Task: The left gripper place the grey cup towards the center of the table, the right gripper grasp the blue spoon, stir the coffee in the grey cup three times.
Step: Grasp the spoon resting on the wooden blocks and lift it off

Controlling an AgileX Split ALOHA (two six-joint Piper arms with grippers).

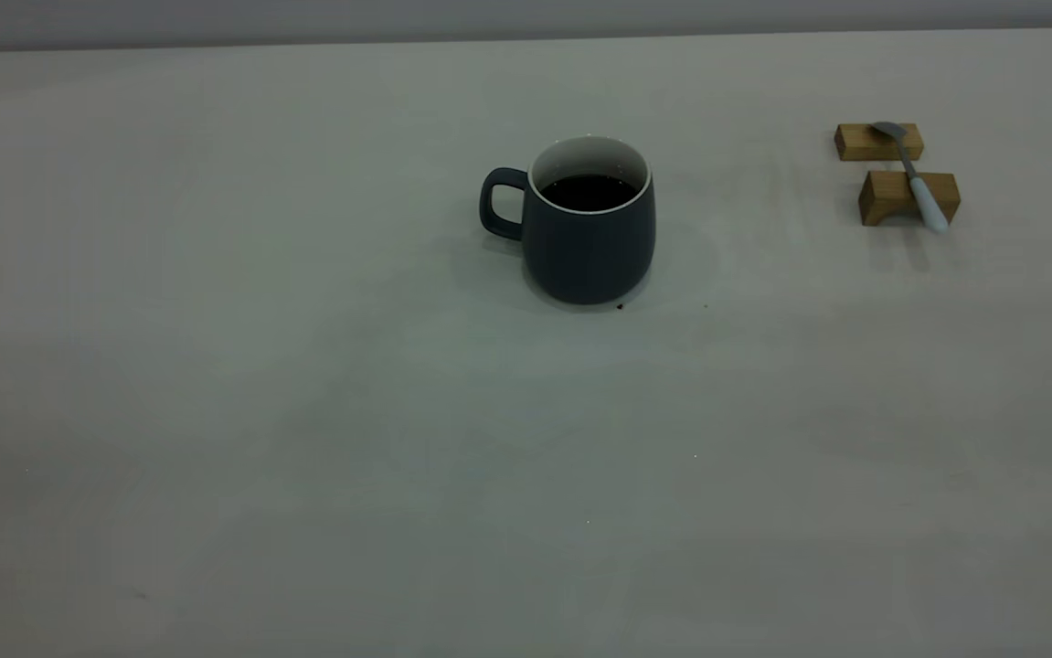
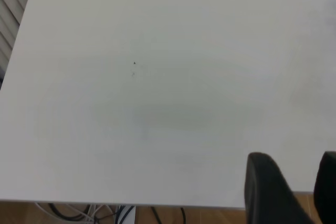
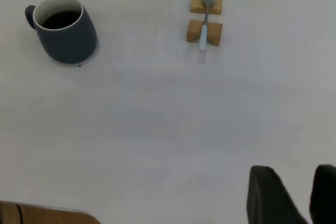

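The grey cup [image 1: 588,224] of coffee [image 1: 588,192] is already set near the centre of the table [image 1: 306,457]; the blue spoon [image 1: 914,175], well to the cup's right across two wooden blocks [image 1: 891,196], is not yet grasped, so stirring is judged outstanding. One cup, one spoon and two blocks are counted. The left gripper [image 2: 294,187] and right gripper [image 3: 291,195] are held apart-fingered and empty, far from the cup.

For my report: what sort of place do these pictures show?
Probably a robot test bench, not a real kitchen. A plain white table holds only a grey cup of coffee and a spoon laid across two wooden blocks; loose cables show below the table's edge.
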